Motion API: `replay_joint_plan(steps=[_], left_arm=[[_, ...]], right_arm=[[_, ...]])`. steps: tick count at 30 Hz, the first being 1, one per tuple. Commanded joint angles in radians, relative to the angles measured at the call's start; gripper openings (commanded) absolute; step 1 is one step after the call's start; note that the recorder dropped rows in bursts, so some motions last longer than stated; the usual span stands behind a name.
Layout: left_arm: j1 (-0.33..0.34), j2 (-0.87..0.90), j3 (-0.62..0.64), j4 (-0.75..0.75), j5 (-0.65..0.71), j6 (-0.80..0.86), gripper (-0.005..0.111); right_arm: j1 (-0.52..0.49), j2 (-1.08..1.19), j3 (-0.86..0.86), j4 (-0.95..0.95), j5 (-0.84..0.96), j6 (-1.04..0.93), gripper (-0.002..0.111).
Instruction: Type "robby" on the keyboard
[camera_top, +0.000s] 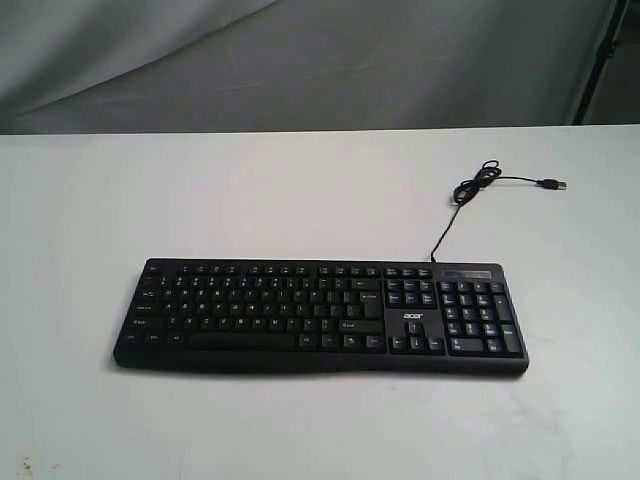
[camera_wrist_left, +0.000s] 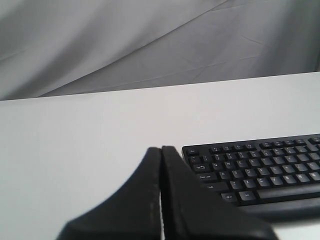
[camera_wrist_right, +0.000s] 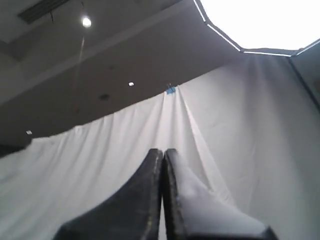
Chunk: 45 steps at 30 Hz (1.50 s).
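Note:
The black full-size keyboard (camera_top: 320, 315) lies flat across the middle of the white table (camera_top: 300, 190), number pad to the right, its thin cable (camera_top: 470, 195) curling toward the back right. No arm shows in the exterior view. In the left wrist view the keyboard's left end (camera_wrist_left: 255, 170) sits beyond my left gripper (camera_wrist_left: 161, 149), which is shut with nothing in it, off the keyboard's left side. My right gripper (camera_wrist_right: 163, 151) is shut and empty, pointing up at a white curtain and the ceiling; the keyboard is out of that view.
The USB plug (camera_top: 552, 185) lies loose at the back right of the table. A grey cloth backdrop (camera_top: 300, 60) hangs behind the table's far edge. A dark stand leg (camera_top: 603, 55) shows at the far right.

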Motion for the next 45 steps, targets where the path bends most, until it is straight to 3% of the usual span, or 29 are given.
replay_joint_plan(steps=[1, 7, 16, 19, 27, 33, 36, 39, 41, 45], left_arm=[[-0.006, -0.003, 0.004, 0.005, -0.005, -0.003, 0.0], [-0.006, -0.003, 0.004, 0.005, -0.005, -0.003, 0.0], [-0.006, -0.003, 0.004, 0.005, -0.005, -0.003, 0.0], [-0.006, -0.003, 0.004, 0.005, -0.005, -0.003, 0.0], [-0.006, -0.003, 0.004, 0.005, -0.005, -0.003, 0.0], [-0.006, -0.003, 0.004, 0.005, -0.005, -0.003, 0.0], [-0.006, -0.003, 0.004, 0.005, -0.005, -0.003, 0.0], [-0.006, -0.003, 0.004, 0.005, -0.005, -0.003, 0.0], [-0.006, -0.003, 0.004, 0.005, -0.005, -0.003, 0.0], [-0.006, -0.003, 0.004, 0.005, -0.005, -0.003, 0.0]], right_arm=[[0.005, -0.004, -0.077, -0.082, 0.068, 0.197, 0.0], [0.005, 0.129, -0.335, -0.445, 0.366, 0.469, 0.0], [0.005, 0.552, -0.589, -0.969, 0.3, 0.866, 0.0], [0.005, 0.703, -0.694, -1.102, 0.266, 0.894, 0.0], [0.005, 0.947, -0.976, -1.698, 0.308, 0.873, 0.0], [0.005, 0.94, -1.067, -1.698, 0.67, 0.555, 0.0], [0.005, 0.94, -1.117, -1.677, 0.857, 0.533, 0.0], [0.005, 0.967, -1.248, -1.252, 1.019, 0.423, 0.0], [0.002, 1.015, -1.349, -0.96, 1.068, 0.128, 0.0], [0.004, 1.133, -1.558, -0.196, 1.227, -0.492, 0.0]])
